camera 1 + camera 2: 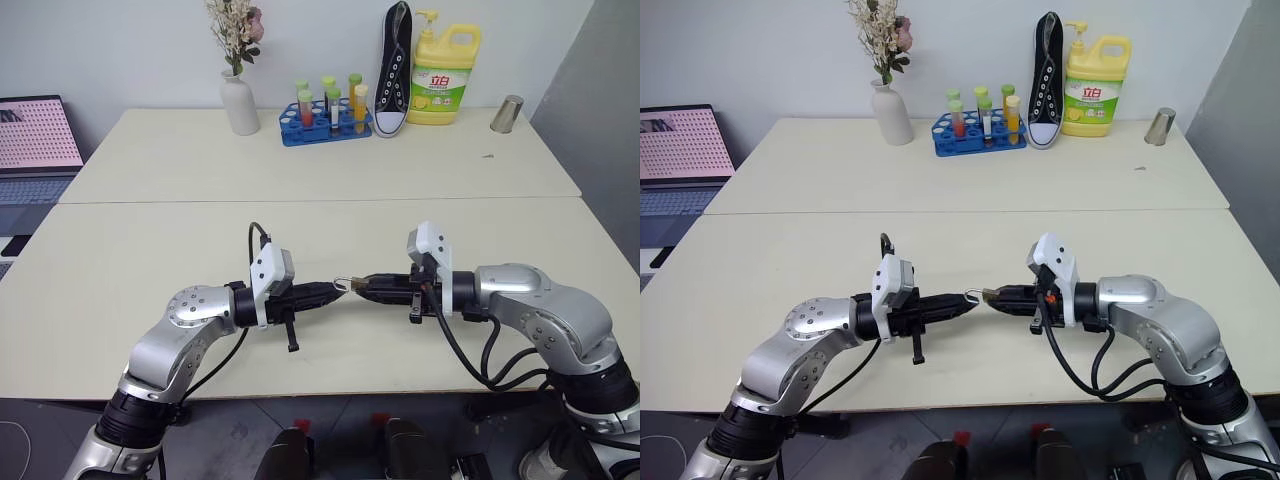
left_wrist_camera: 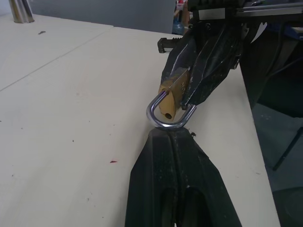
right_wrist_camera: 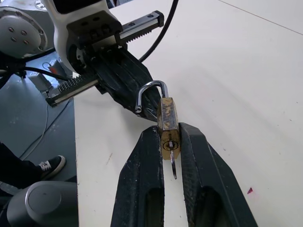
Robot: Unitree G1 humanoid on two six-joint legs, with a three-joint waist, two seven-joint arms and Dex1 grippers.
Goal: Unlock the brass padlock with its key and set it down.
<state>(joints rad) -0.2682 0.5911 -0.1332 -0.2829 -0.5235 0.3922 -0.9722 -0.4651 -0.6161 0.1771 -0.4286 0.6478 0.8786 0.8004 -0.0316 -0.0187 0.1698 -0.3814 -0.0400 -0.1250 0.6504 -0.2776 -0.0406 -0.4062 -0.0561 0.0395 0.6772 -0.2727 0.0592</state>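
Both arms reach inward from the lower corners of the left eye view, forearms roughly level, so that the two grippers meet tip to tip just below the centre of the frame, above the near edge of the cream table [image 1: 300,220].

The right gripper [image 1: 366,288] points toward the left of the frame, and its two black fingers [image 3: 142,175] are clamped on the body of the brass padlock [image 3: 168,124]. In the right wrist view the padlock stands between the fingertips with its keyhole end facing the camera and a small silvery key [image 3: 173,168] hanging from that end. The silvery shackle [image 3: 150,92] is sprung open: one leg sits in the body, the other ends free in the air.

The left gripper [image 1: 338,290] points toward the right of the frame with its jaws pressed together. Its tip is at the curve of the shackle; in the left wrist view the loop lies right against the closed fingertips [image 2: 170,142], though whether they pinch it cannot be told.

Along the top of the frame stand a white vase of dried flowers [image 1: 238,100], a blue rack of test tubes [image 1: 325,122], a black sneaker [image 1: 393,70] stood on end, a yellow detergent bottle [image 1: 446,75] and a metal cup [image 1: 507,114]. A laptop [image 1: 35,135] sits at the upper left edge.
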